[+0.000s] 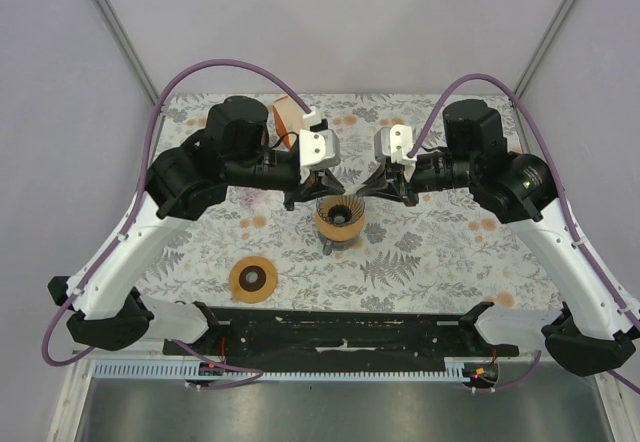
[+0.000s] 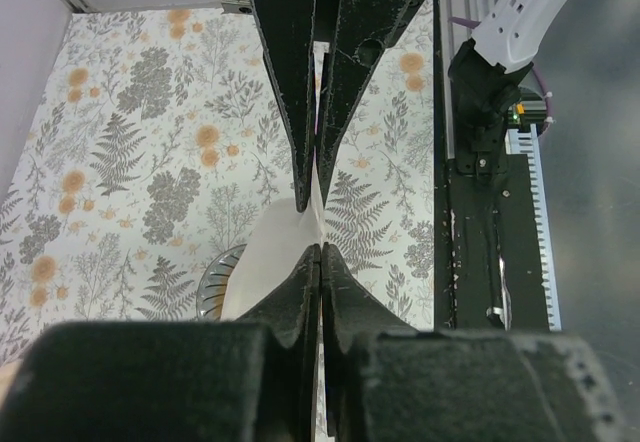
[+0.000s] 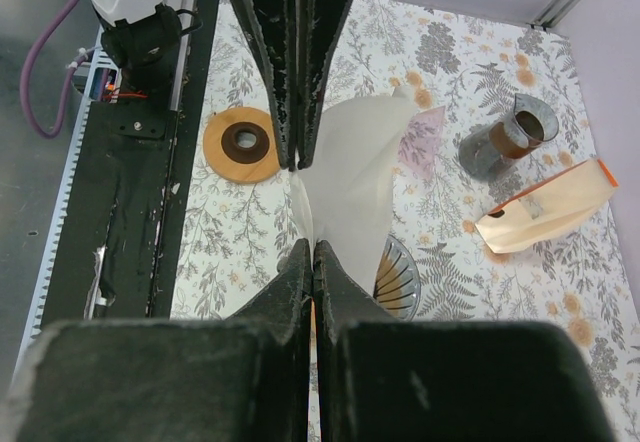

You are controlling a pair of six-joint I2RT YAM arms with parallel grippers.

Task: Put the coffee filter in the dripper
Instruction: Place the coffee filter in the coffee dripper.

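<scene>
A flat wooden ring (image 1: 252,279) lies nearest the arms' bases on the flower-printed surface (image 1: 440,252). It is on the near side of the dripper (image 1: 338,220) and to its left, well apart from it. The dripper is a round funnel with a ribbed inside. Both claws meet above it, their fingers pointing inward at each other.

The coffee filter (image 3: 355,177) hangs between the two claws, over the dripper. The right claw (image 3: 306,207) is closed flat on one edge of the paper, with no gap showing between its fingers. From that pinch the sheet fans out toward the dripper's far side. The left claw (image 2: 318,212) is narrow, with only a slit between its fingers and an edge of the filter caught in that slit. Seen from the right wrist, the paper overlaps the dripper's rim and leaves part of the ribbed bowl uncovered. Whether its lower end touches the bowl cannot be told.

The filter is plain white paper, thin and matt. It is flattened rather than opened into a cone, with a curved outer edge and one soft fold running through it.

Beyond the dripper, on its far-left side, are a small grey metal cup (image 3: 505,142) with a brown band and, near it, an orange pouch (image 3: 545,207).
</scene>
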